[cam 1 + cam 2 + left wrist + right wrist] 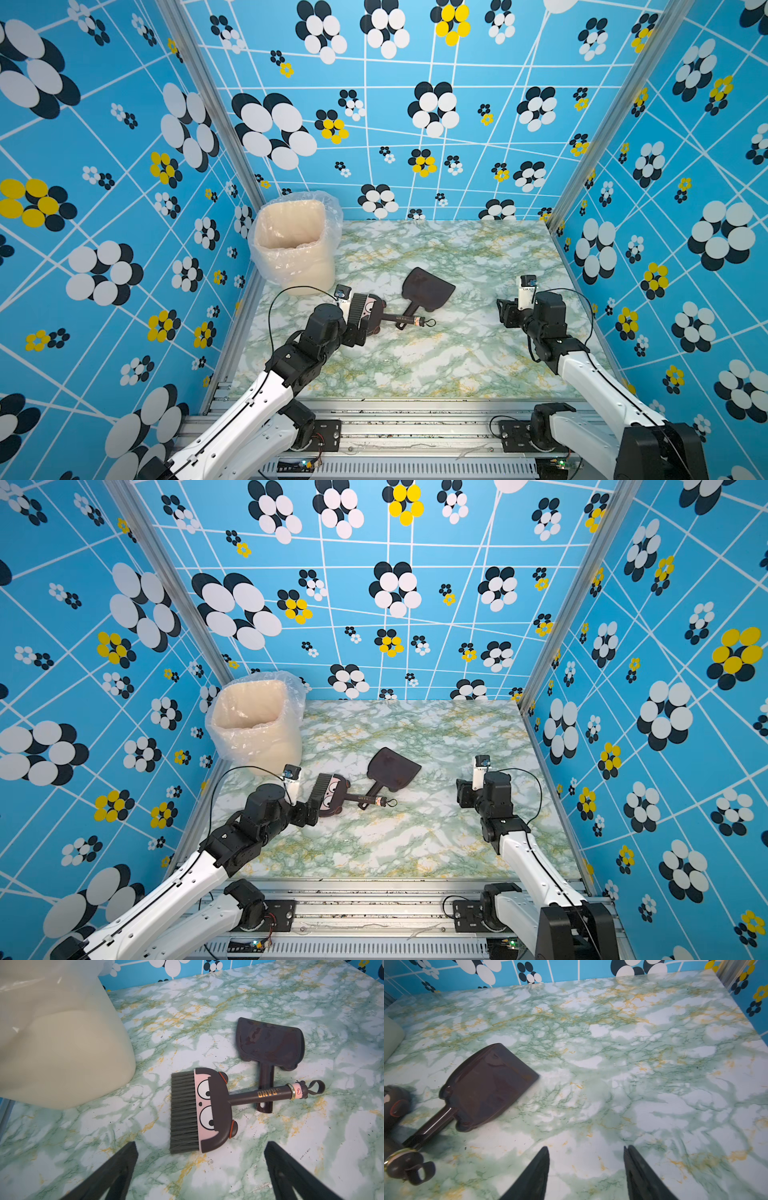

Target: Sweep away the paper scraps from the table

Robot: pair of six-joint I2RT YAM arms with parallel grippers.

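No paper scraps show in any view. The marble-patterned table [457, 257] [436, 833] carries a dark brown dustpan [428, 289] [392, 769] [270, 1043] [488, 1084] and a face-printed hand brush [374, 318] [332, 798] [207, 1109]. The brush handle lies across the dustpan's handle. My left gripper [357, 330] [309, 814] [200, 1144] hangs wide open just short of the brush head, holding nothing. At the right, clear of the dustpan, my right gripper [505, 313] [463, 793] [586, 1147] stands open over bare table.
A cream waste bin [295, 245] [257, 725] [52, 1043] with a clear plastic liner stands at the table's back left corner, close to the left arm. Blue flower-patterned walls close in three sides. An aluminium frame [374, 415] runs along the front edge.
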